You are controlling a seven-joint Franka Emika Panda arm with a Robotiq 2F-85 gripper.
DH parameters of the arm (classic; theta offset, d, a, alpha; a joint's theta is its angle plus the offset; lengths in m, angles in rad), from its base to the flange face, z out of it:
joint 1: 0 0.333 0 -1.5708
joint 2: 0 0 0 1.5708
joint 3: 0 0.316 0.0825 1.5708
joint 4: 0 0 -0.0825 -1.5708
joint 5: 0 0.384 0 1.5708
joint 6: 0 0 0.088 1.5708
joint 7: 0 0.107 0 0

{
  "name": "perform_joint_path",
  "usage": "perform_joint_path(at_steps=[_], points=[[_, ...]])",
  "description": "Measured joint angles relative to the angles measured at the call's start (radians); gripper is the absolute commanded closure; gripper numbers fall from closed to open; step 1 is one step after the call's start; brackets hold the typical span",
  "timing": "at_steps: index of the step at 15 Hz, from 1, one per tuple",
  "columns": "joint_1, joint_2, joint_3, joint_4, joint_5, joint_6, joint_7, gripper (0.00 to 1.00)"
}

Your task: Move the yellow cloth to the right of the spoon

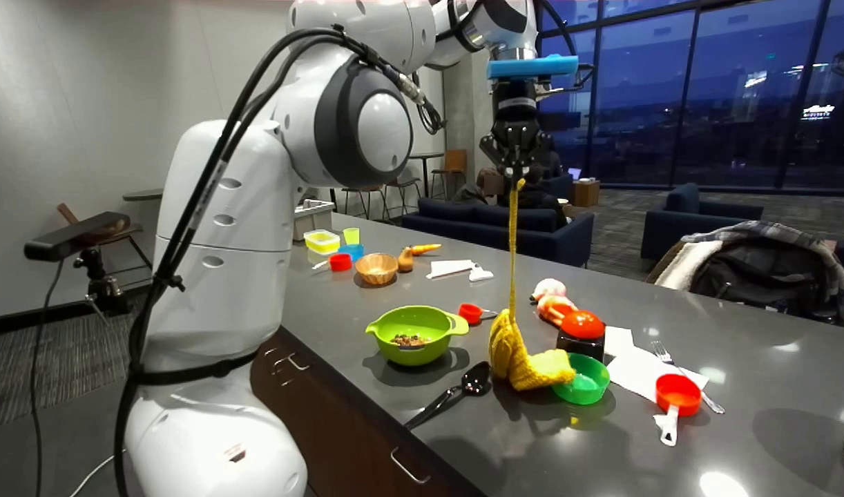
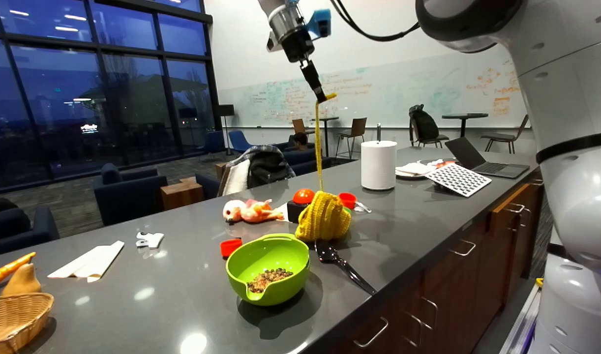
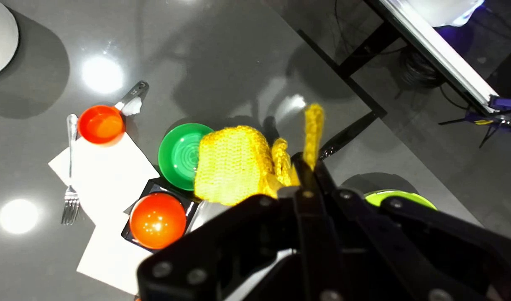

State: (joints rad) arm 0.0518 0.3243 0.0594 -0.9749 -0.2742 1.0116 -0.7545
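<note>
The yellow knitted cloth (image 1: 506,348) hangs by a long thin strap from my gripper (image 1: 516,174). The gripper is shut on the strap, high above the counter; it also shows in an exterior view (image 2: 322,98) and the wrist view (image 3: 313,167). The cloth's folded body is low by the counter; whether it rests there I cannot tell. It overlaps the rim of the green bowl (image 1: 585,379) in view and also shows in the wrist view (image 3: 234,165). The black spoon (image 1: 476,379) lies beside the cloth, its handle toward the counter's edge; in an exterior view (image 2: 349,272) the cloth is just behind its head.
A lime bowl (image 1: 415,331) with dry bits stands near the spoon. A black box with an orange ball (image 1: 582,324), a pink toy (image 2: 254,211), a red measuring cup (image 1: 677,395), a fork (image 3: 71,167) and white napkins (image 3: 109,179) lie around. A paper towel roll (image 2: 378,164) stands further along.
</note>
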Motion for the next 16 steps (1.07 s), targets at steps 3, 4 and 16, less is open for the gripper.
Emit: perform_joint_path(at_steps=[3,4,16], points=[[0.006,0.028,0.000,0.090,0.000,-0.046,0.001,0.99],[0.009,0.034,0.000,0.114,0.000,-0.054,0.001,0.99],[0.026,0.053,-0.003,0.337,0.000,-0.164,0.075,0.99]])
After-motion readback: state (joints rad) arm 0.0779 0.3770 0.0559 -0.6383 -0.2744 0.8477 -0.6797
